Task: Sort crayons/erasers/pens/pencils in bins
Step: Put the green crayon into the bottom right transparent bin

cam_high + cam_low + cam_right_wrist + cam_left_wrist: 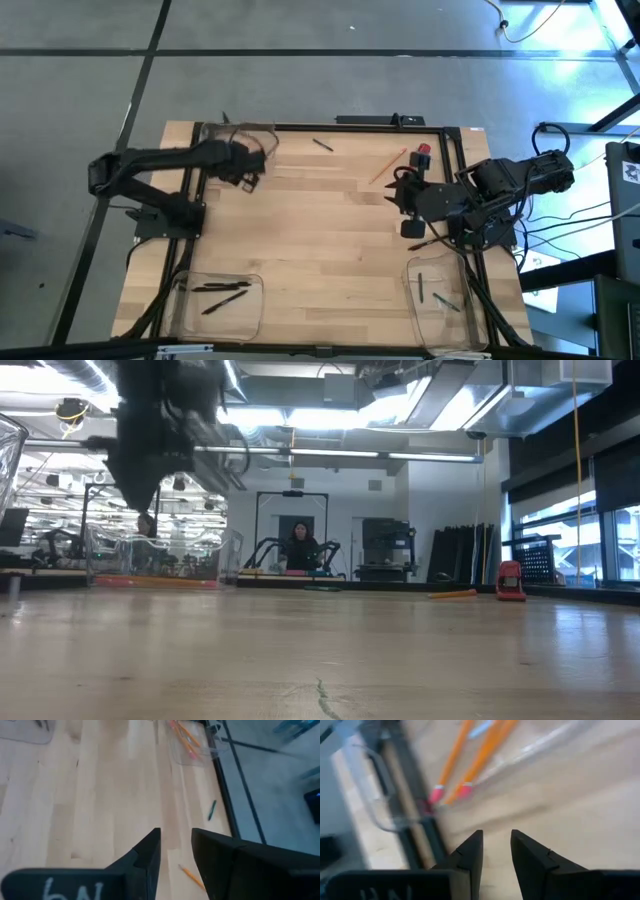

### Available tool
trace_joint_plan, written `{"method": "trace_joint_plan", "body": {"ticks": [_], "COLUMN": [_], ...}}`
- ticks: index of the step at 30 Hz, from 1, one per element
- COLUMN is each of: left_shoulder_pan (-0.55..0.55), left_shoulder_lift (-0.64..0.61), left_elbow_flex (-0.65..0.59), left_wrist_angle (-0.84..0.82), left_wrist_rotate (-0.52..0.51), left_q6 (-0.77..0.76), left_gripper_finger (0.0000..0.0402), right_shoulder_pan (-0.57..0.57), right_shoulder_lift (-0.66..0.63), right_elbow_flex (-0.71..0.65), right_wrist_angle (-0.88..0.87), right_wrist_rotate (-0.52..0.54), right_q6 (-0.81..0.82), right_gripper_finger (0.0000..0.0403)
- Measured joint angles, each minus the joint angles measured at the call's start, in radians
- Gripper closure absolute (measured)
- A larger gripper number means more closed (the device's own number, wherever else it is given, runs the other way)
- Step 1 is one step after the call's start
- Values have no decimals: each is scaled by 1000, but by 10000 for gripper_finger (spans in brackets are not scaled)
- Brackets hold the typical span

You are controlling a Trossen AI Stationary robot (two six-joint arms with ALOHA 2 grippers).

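Note:
Orange pencils point(485, 750) with pink ends lie in the clear far-left bin point(240, 140). My left gripper point(496, 840) hangs open beside that bin's near side point(250, 178), nothing between its fingers. My right gripper point(176, 837) is open and empty, raised over the table's right side point(400, 195). On the bare table lie an orange pencil point(385, 167), a dark pen point(322, 145) and a red cylinder point(424, 155). The near-left bin point(215, 300) holds black pens point(222, 290). The near-right bin point(445, 305) holds a few short sticks.
A black frame point(395, 121) runs along the table's far edge and its sides. Open wood stretches across the table's middle point(320, 240). In the low view a person point(300, 545) sits in the room behind the table.

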Motion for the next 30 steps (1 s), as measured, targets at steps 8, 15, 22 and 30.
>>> {"method": "trace_joint_plan", "body": {"ticks": [8, 15, 22, 30], "left_shoulder_pan": [-504, -833, -954, -958], "left_shoulder_lift": [-89, -66, -53, -54], "left_elbow_flex": [0, 0, 0, 0], "left_wrist_angle": [65, 180, 222, 229], "left_wrist_rotate": [-38, -150, -259, -287], "left_q6": [-319, -416, -420, -419], "left_gripper_finger": [309, 307, 307, 307], "right_shoulder_pan": [10, 42, -67, -379], "right_shoulder_lift": [0, 22, 134, 280], "right_elbow_flex": [0, 0, 0, 0], "right_wrist_angle": [-61, -54, 56, 273], "right_wrist_rotate": [1, 23, -37, -292], "right_q6": [183, 206, 92, -83], "right_gripper_finger": [292, 292, 292, 292]}}
